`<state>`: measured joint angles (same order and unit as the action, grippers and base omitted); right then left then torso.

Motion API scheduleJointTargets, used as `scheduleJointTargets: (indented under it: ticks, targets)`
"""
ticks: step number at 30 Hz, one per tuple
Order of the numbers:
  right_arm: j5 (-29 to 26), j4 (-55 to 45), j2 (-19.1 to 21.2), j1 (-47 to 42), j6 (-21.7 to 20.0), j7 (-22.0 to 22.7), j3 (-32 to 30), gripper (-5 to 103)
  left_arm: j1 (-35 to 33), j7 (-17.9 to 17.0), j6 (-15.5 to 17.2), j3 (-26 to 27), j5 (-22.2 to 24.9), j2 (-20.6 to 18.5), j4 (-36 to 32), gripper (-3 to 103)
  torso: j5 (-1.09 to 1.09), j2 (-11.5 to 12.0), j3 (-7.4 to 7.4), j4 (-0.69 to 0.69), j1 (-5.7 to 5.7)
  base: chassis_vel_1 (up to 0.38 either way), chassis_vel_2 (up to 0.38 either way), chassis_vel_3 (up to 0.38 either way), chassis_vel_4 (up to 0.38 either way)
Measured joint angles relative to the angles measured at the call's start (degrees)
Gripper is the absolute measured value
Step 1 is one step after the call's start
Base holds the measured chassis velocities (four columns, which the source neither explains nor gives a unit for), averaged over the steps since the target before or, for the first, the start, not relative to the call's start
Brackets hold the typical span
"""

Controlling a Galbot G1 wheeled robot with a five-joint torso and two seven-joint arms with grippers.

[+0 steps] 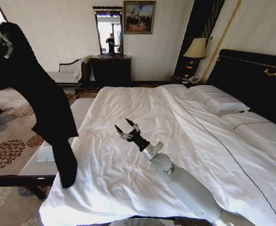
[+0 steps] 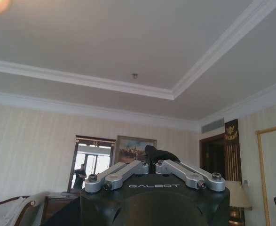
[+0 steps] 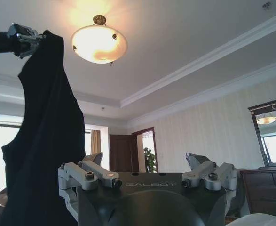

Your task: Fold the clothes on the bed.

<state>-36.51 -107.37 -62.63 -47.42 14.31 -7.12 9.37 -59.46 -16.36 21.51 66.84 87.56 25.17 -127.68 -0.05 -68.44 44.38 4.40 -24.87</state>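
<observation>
The clothes, a black T-shirt, hang in the air off the bed's left side, held up high by my left gripper. In the left wrist view that gripper is shut on a tuft of black fabric. The shirt's lower end dangles to about the mattress edge. My right gripper hovers open just above the white sheet of the bed, right of the shirt and holding nothing. The right wrist view shows its spread fingers, the hanging shirt and the left gripper above it.
White pillows and a dark headboard lie at the right. A striped bench with a small white pad runs along the bed's left side. A dresser, a chaise and a lamp stand by the far wall.
</observation>
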Motion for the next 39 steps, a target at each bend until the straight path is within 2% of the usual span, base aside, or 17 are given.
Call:
scheduleJointTargets:
  ticks: [7,10,13,14,20,27,36,39]
  targets:
    - [0.0,2.0,-3.1,1.1,0.5,-1.6,3.4,100,0.1,-0.4,0.4,-3.1,-1.8,3.5,0.1,1,0.00,0.0,0.00,0.00,0.01,0.000,0.000,0.000,0.000]
    - [-1.0,4.5,-5.7,3.2,1.1,-1.9,8.1,100,2.4,-1.3,0.4,-6.8,-1.8,5.8,1.8,1,-0.01,0.0,0.00,0.00,0.01,0.000,0.000,0.000,0.000]
    - [-2.1,6.3,-7.1,5.0,1.4,-1.9,10.6,100,3.5,-1.5,0.4,-8.4,-1.7,6.9,2.5,1,-0.02,0.0,0.00,0.01,0.01,0.000,0.000,0.000,0.000]
    - [-3.4,8.7,-9.0,7.0,1.6,-1.7,13.3,100,4.4,-1.6,0.4,-9.7,-1.5,7.8,3.3,1,0.00,0.0,0.00,0.00,0.01,0.000,0.000,0.000,0.000]
    - [-6.6,14.7,-12.8,10.9,1.9,-0.7,19.9,100,5.9,-1.9,0.5,-12.1,-1.8,10.2,4.8,1,0.00,0.0,0.01,-0.01,0.00,0.000,0.000,0.000,0.000]
    - [-7.2,14.1,-13.1,10.5,1.7,0.2,24.2,100,5.6,-2.2,0.6,-12.4,-2.3,11.9,5.3,1,0.00,0.0,0.00,0.00,0.00,0.000,0.000,0.000,0.000]
    - [-3.4,17.1,-13.5,8.3,1.6,0.6,26.3,100,5.5,-2.5,0.9,-11.7,-1.7,12.0,3.9,1,0.01,0.0,0.00,0.01,0.01,0.000,0.000,0.000,0.000]
    - [2.1,18.6,-14.9,8.6,0.3,5.8,27.6,100,5.0,-2.6,0.9,-10.7,-0.9,11.5,3.5,1,0.00,0.0,0.00,0.00,0.01,0.000,0.000,0.000,0.000]
